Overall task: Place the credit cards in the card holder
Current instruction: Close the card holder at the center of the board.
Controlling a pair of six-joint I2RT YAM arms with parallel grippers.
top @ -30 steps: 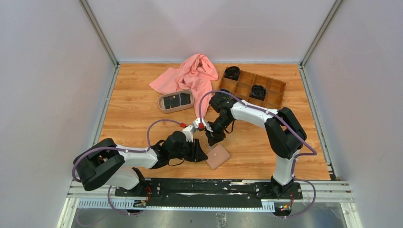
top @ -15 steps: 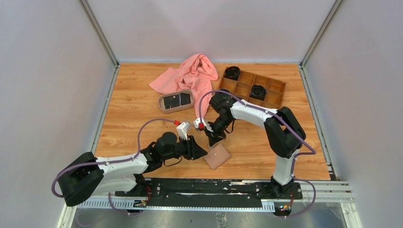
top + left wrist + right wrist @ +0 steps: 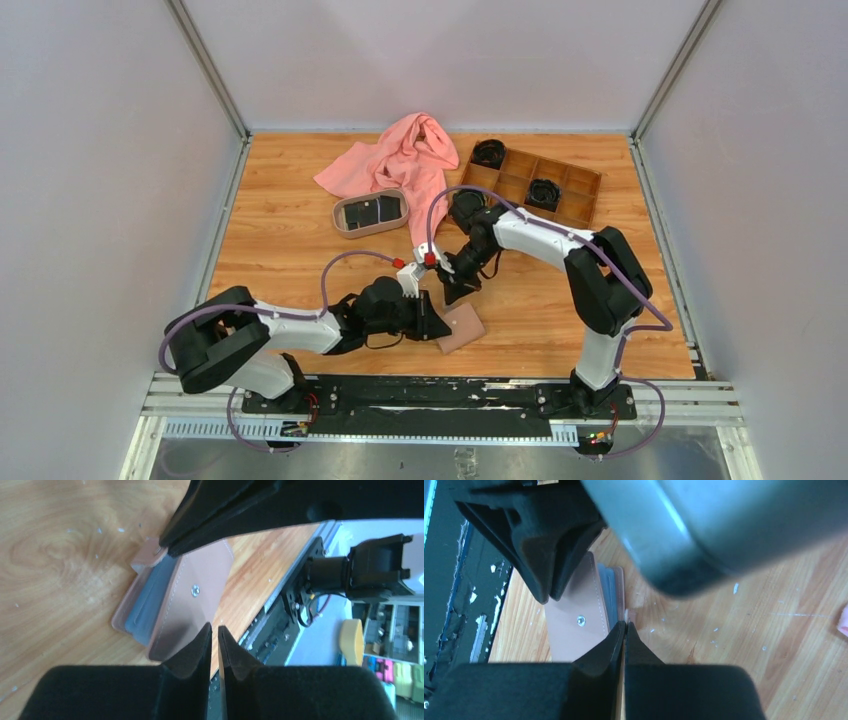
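Note:
The tan-pink card holder point(image 3: 462, 328) lies near the table's front edge, its snap button up point(image 3: 194, 590) and grey-blue lining showing at its side point(image 3: 607, 600). My right gripper point(image 3: 452, 293) point(image 3: 625, 624) is shut on a thin tan flap at the holder's far edge. My left gripper point(image 3: 433, 326) point(image 3: 214, 628) hovers at the holder's near corner, jaws drawn almost together with only a slit between them and nothing in it. Dark credit cards point(image 3: 371, 211) lie in the oval tray point(image 3: 340, 222) farther back.
A pink cloth point(image 3: 400, 160) is heaped behind the tray. A brown wooden compartment box point(image 3: 573, 200) with black items stands at the back right. The black base rail point(image 3: 440, 395) runs close in front of the holder.
The left jaws have closed to a slit, and that gripper has come right up to the holder's near corner. The right gripper shut at the holder's far edge.

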